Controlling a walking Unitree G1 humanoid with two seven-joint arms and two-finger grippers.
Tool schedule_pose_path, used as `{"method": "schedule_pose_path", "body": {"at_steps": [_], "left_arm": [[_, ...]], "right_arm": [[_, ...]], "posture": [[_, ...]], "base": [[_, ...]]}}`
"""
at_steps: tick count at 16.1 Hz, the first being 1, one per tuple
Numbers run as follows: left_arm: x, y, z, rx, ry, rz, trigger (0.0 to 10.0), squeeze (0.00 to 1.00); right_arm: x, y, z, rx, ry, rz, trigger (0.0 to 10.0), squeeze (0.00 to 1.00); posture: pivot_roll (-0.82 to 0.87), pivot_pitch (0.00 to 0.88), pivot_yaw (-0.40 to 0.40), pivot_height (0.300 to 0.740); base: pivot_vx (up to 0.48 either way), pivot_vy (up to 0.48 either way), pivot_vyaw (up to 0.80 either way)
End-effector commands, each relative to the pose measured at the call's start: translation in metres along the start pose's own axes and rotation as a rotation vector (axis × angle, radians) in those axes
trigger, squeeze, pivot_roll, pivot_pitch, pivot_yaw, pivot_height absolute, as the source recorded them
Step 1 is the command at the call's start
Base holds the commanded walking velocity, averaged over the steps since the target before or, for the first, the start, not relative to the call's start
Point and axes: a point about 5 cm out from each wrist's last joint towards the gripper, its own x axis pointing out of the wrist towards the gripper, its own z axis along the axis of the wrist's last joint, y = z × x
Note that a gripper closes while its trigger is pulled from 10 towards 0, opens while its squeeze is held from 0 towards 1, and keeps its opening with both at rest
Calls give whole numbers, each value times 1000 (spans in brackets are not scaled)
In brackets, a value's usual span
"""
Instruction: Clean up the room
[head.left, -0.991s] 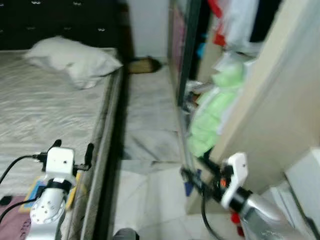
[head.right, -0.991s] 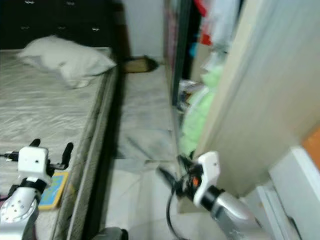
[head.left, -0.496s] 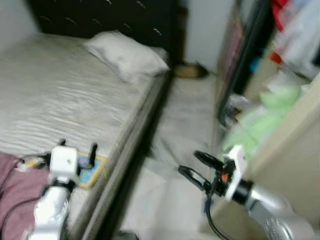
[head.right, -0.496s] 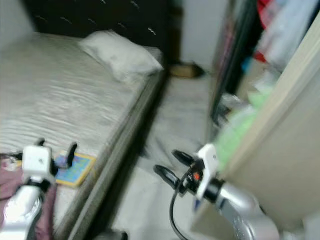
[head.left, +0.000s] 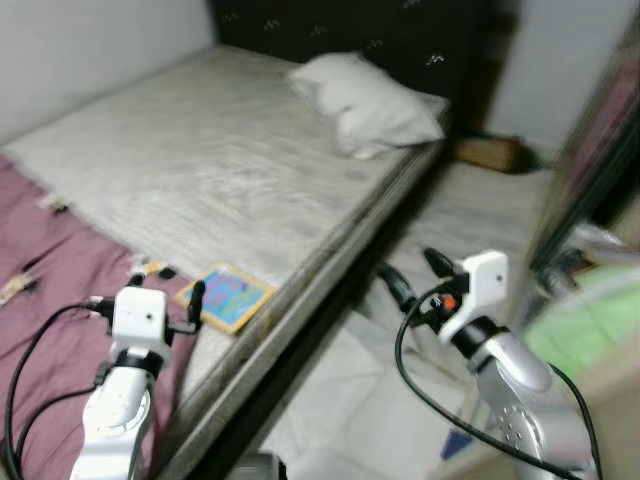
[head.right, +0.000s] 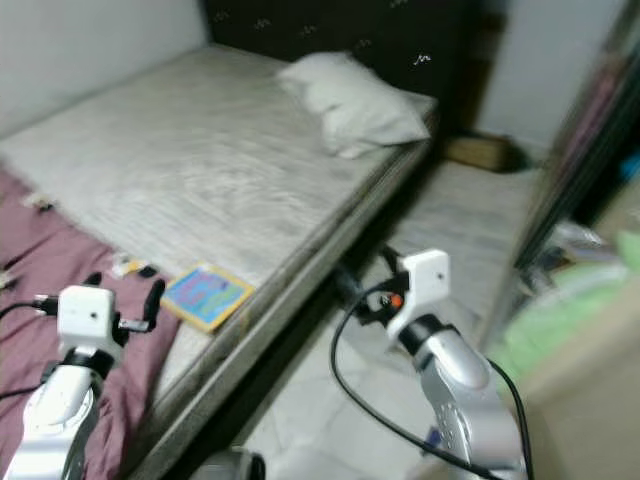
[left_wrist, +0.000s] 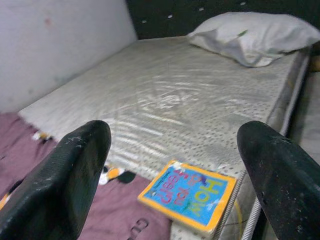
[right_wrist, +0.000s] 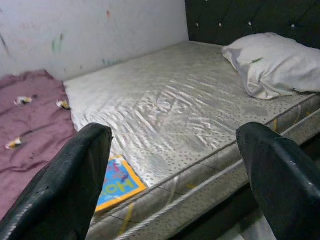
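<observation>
Left gripper (left_wrist: 172, 175): both black fingers (left_wrist: 75, 175) stand wide apart with nothing between them. Beyond them, a bare grey mattress (left_wrist: 185, 95) runs up to a dark headboard (left_wrist: 170, 15). A white pillow (left_wrist: 255, 37) lies at the head end, beside the mattress edge. A picture book (left_wrist: 187, 194) with an orange border and blue cover lies flat near the mattress edge, just beside a purple blanket (left_wrist: 75, 220). Small figures printed on the blanket show near its edge. A pale wall (left_wrist: 55, 45) borders the far side.

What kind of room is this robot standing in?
Most likely a bedroom: a bare mattress with a white pillow against a dark headboard, plus a maroon blanket and a colourful book lying on the bed.
</observation>
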Motion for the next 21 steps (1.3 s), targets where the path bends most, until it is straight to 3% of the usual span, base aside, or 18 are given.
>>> {"method": "schedule_pose_path", "body": {"at_steps": [1,21], "left_arm": [[1,5,0,13,8,20,10000,0],[9,-2,5,-13,-32,-40,10000,0]], "right_arm": [[5,6,3,-10,-31,-12,10000,0],[3,7,-4,-26,-54,-81,10000,0]], "posture": [[-60,35,8,740],[-60,20,13,740]], "base": [[0,0,794],[0,0,779]]}}
